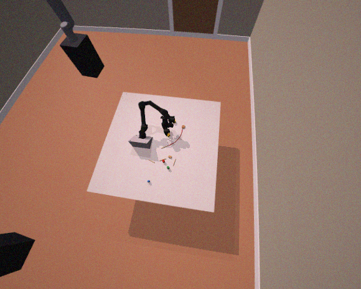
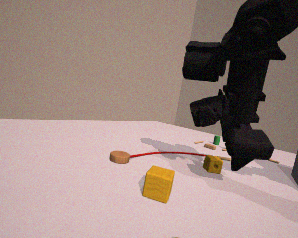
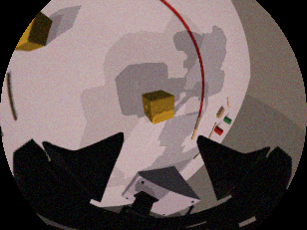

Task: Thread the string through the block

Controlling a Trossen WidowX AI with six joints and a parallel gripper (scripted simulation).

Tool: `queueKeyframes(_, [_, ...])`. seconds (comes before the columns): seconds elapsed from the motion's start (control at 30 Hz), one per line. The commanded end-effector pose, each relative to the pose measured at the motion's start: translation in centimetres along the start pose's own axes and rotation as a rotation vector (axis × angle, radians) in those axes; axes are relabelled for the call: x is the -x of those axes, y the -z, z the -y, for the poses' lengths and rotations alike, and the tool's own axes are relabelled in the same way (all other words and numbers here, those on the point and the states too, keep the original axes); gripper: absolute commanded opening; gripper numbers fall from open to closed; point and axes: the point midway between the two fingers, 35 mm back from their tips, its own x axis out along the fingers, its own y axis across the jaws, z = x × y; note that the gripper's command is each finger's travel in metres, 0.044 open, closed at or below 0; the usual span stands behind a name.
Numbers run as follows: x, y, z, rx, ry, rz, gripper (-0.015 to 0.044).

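Note:
The yellow block with the hole (image 1: 168, 134) (image 2: 212, 164) (image 3: 158, 108) stands on the table; its hole shows in the exterior view. My gripper (image 2: 217, 147) (image 3: 161, 138) is wide open and empty, tilted above the table near this block. The round wooden button (image 1: 183, 126) (image 2: 119, 157) lies farther off. The red string (image 1: 181, 134) (image 2: 170, 153) (image 3: 203, 79) curves from it past the block, outside the hole. The stick on its end (image 1: 164, 147) (image 2: 224, 158) (image 3: 196, 128) lies on the table beside the block, apart from it; the block and finger partly hide it in the exterior view.
A larger yellow cube (image 2: 159, 184) (image 3: 37, 31) stands near the button. A loose stick (image 3: 11, 96) lies at the wrist view's left. Beyond the string's stick are a wooden piece (image 1: 170, 157), loose sticks, red (image 1: 163, 161), green (image 1: 168, 167) and blue (image 1: 149, 181) cylinders. The robot base (image 1: 140, 141) is nearby.

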Motion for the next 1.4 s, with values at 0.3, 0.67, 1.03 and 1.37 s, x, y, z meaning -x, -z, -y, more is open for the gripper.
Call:
queueKeyframes(0.3, [0.5, -1.4, 1.9, 1.018, -0.274, 0.254, 0.0440])
queueKeyframes(0.67, [0.9, -1.9, 3.0, 1.444, -0.254, 0.463, 0.0440])
queueKeyframes(1.03, [0.9, -1.9, 3.0, 1.450, -0.253, 0.466, 0.0440])
queueKeyframes(1.37, [0.9, -1.9, 3.0, 1.450, -0.253, 0.466, 0.0440])
